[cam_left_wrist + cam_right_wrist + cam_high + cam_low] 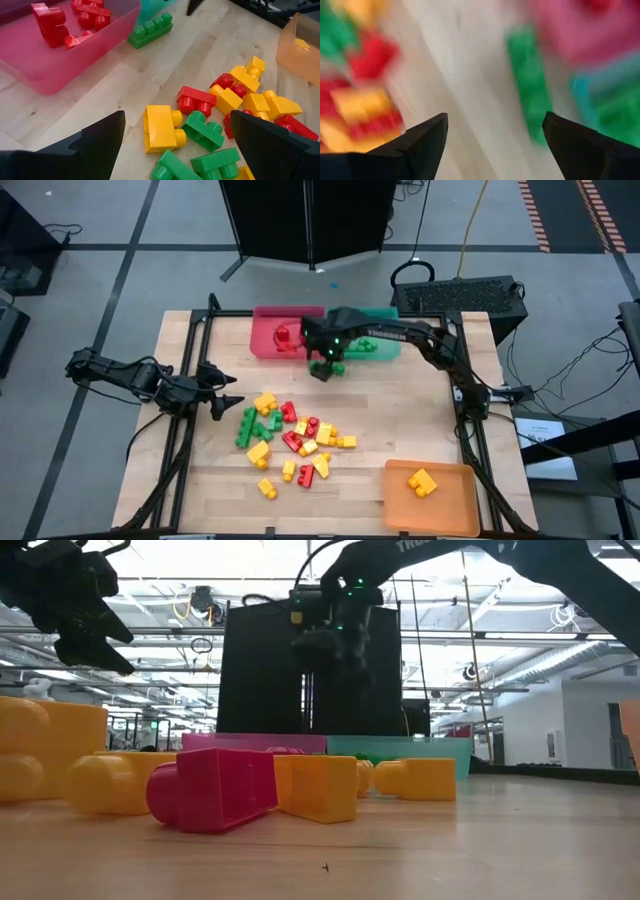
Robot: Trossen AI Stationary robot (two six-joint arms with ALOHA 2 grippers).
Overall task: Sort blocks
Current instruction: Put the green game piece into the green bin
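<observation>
Pale wooden planks make up my table (400, 410), framed by black metal rails, and grey floor with cables spreads around it; from table height I see a bright hall with ceiling pipes and a tall black cabinet (310, 665) behind the trays.

My right claw (326, 365) hangs in the upper middle of the overhead frame, just in front of the translucent red plastic tray (268, 338) and the translucent teal plastic tray (385, 345). Its two dark fingers stand wide apart with nothing between them. My wrist picture there is a smear; I make out a long green brick (530, 90) on the wood ahead, between the heap and the trays.

My left claw (225, 388) waits at the left edge of the table, fingers spread fully and empty, pointing toward the heap.

Most of the small studded plastic blocks (295, 438) lie loose in the centre of the overhead frame, red, green and yellow jumbled together, some touching, some tipped on their sides. A few red ones (75, 20) sit inside the red tray. One green four-stud brick (150, 31) lies on bare wood right beside that tray's corner. At lower right, the translucent orange plastic tray (455, 505) holds one yellow brick (421, 481).

Glossy, rounded studs catch the light. From table height, a red brick (215, 790) on its side and a yellow one (318, 788) block much of the view.
</observation>
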